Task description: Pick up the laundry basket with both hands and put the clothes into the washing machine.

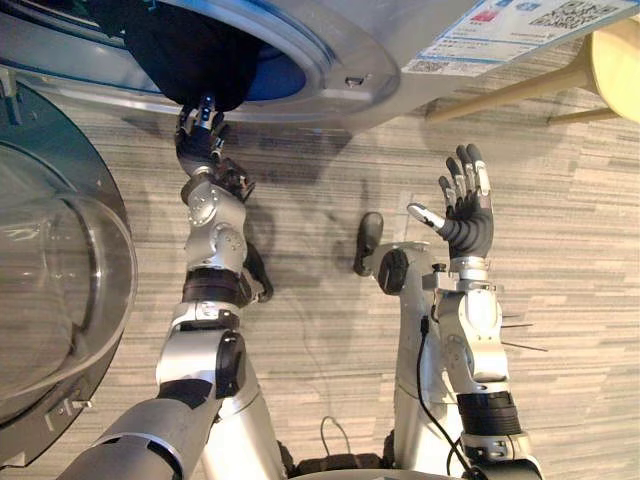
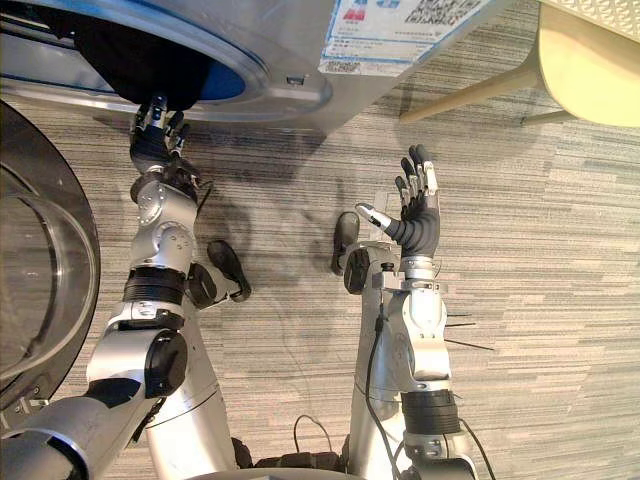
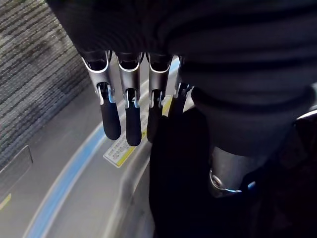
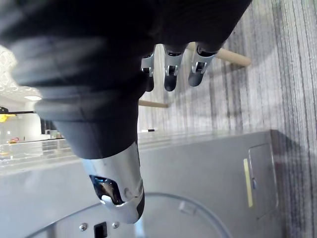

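Clothes are at the loading stage: a dark garment (image 1: 190,60) hangs in the round drum mouth (image 1: 285,70) of the washing machine (image 1: 360,50), which runs along the top of the frame. Part of the cloth droops over the lower lip of the opening, so it is not fully inside yet.

The left robot hand (image 1: 200,140) reaches up in the upper left of the frame. Its fingers (image 3: 111,114) are straight, their tips against the underside of the garment. In the left wrist view the dark cloth lies just beside them and around the thumb. It seems to be pushing the cloth rather than gripping it.

The right robot hand (image 1: 465,215) is held up at centre right over the striped floor (image 1: 560,220), well apart from the machine. Its fingers are spread wide and it is empty.

The machine's glass door (image 1: 60,270) stands swung open at the left edge.

Judging by this, carrying is over and the load is nearly done. What remains is to shove the hanging cloth past the lip into the drum. How much else already lies inside cannot be told, as the opening is dark.
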